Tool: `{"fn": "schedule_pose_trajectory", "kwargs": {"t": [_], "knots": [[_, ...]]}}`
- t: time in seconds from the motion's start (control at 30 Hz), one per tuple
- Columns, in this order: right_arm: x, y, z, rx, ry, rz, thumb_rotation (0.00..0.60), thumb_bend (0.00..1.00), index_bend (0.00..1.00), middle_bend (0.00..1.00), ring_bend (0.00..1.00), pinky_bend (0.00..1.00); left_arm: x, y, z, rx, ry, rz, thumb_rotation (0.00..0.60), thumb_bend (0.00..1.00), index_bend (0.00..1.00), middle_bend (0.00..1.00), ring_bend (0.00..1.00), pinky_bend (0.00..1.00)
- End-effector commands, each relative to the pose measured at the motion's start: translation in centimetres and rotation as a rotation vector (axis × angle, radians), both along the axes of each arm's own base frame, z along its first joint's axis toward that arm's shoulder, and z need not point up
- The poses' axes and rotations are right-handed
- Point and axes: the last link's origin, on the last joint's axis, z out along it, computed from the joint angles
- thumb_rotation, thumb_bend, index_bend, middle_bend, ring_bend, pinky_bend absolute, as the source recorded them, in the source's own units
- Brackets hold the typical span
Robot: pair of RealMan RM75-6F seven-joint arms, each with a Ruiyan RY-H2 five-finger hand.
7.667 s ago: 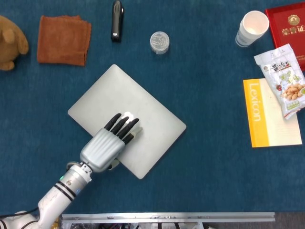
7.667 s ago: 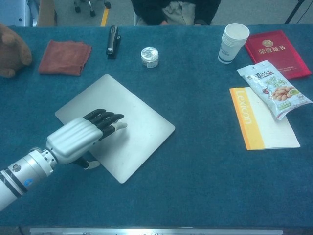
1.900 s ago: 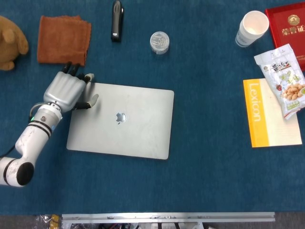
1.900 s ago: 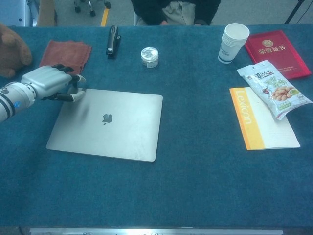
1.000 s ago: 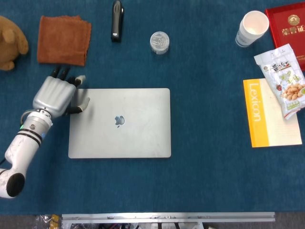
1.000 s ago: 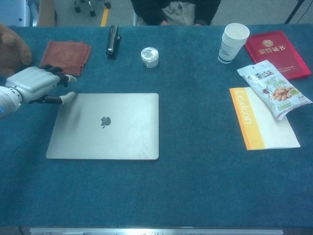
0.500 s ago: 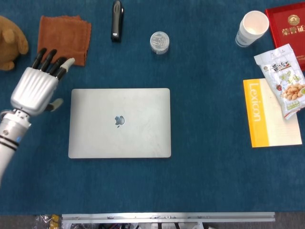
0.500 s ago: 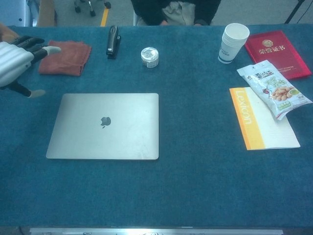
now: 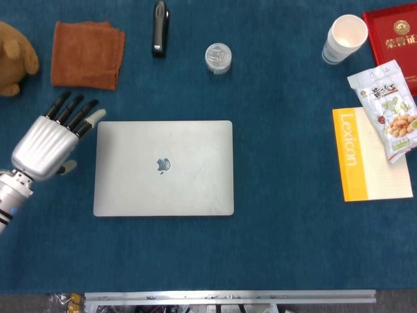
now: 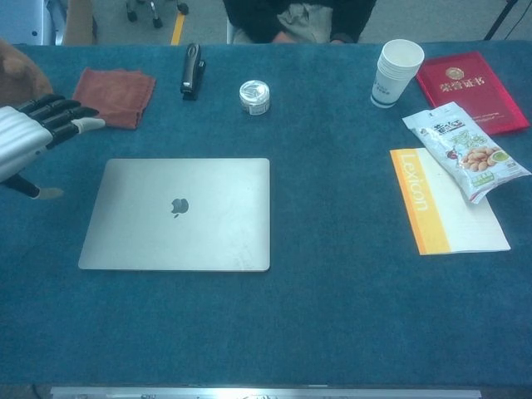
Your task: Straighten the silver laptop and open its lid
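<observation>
- The blue table (image 9: 280,248) fills both views, and everything else lies on its cloth
- The silver laptop (image 9: 163,167) sits left of the middle with its lid shut and logo facing up; its edges run square with the near edge of the table
- The left hand (image 9: 47,142) hovers just beside the laptop's left edge, apart from it, its dark fingers (image 9: 73,111) stretched out and spread with nothing held; in the chest view the same hand (image 10: 23,143) shows at the left border with the thumb hanging below the palm
- The yellow Lexicon book (image 9: 368,156) lies well to the right of the laptop, spine side toward it
- The snack bag (image 9: 389,107) rests partly over the book's far right corner
- The red booklet (image 9: 394,36) lies at the far right corner, and the bag's top edge reaches just beside it
- The brown cloth (image 9: 86,54) lies folded at the far left, beyond the hand
- The stuffed toy (image 9: 14,57) sits left of the cloth, cut by the frame edge
- The paper cup (image 9: 343,38) stands upright just left of the red booklet
- The black stapler (image 9: 159,27) lies at the far edge, right of the cloth
- The small round tin (image 9: 217,57) sits near the stapler, to its right
- The right hand shows in neither view
</observation>
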Motion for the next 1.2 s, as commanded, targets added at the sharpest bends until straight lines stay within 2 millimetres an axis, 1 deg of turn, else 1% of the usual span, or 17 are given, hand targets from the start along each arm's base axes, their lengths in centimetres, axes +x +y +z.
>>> {"fn": "schedule_pose_trajectory", "kwargs": {"t": [0.03, 0.3, 0.5, 0.87, 1.2], "knots": [[0.1, 0.0, 0.0, -0.001, 0.002, -0.002, 0.600, 0.27, 0.00, 0.02, 0.00, 0.06, -0.3, -0.5, -1.0, -0.025, -0.006, -0.014, 0.600, 0.11, 0.00, 0.04, 0.00, 0.00], [0.1, 0.2, 0.1, -0.003, 0.004, -0.007, 0.600, 0.27, 0.00, 0.02, 0.00, 0.06, -0.4, -0.9, -2.6, -0.053, -0.018, -0.033, 0.600, 0.11, 0.00, 0.04, 0.00, 0.00], [0.2, 0.3, 0.1, -0.005, 0.007, -0.008, 0.600, 0.27, 0.00, 0.02, 0.00, 0.06, -0.4, -0.8, -3.6, -0.062, -0.021, -0.048, 0.600, 0.11, 0.00, 0.04, 0.00, 0.00], [0.2, 0.4, 0.2, -0.009, 0.012, -0.015, 0.600, 0.27, 0.00, 0.02, 0.00, 0.06, -0.7, -0.2, -4.4, -0.074, 0.002, -0.086, 0.600, 0.11, 0.00, 0.04, 0.00, 0.00], [0.4, 0.4, 0.0, -0.006, 0.016, -0.017, 0.600, 0.27, 0.00, 0.02, 0.00, 0.06, -1.2, 0.1, -4.7, -0.082, 0.010, -0.081, 0.600, 0.11, 0.00, 0.04, 0.00, 0.00]]}}
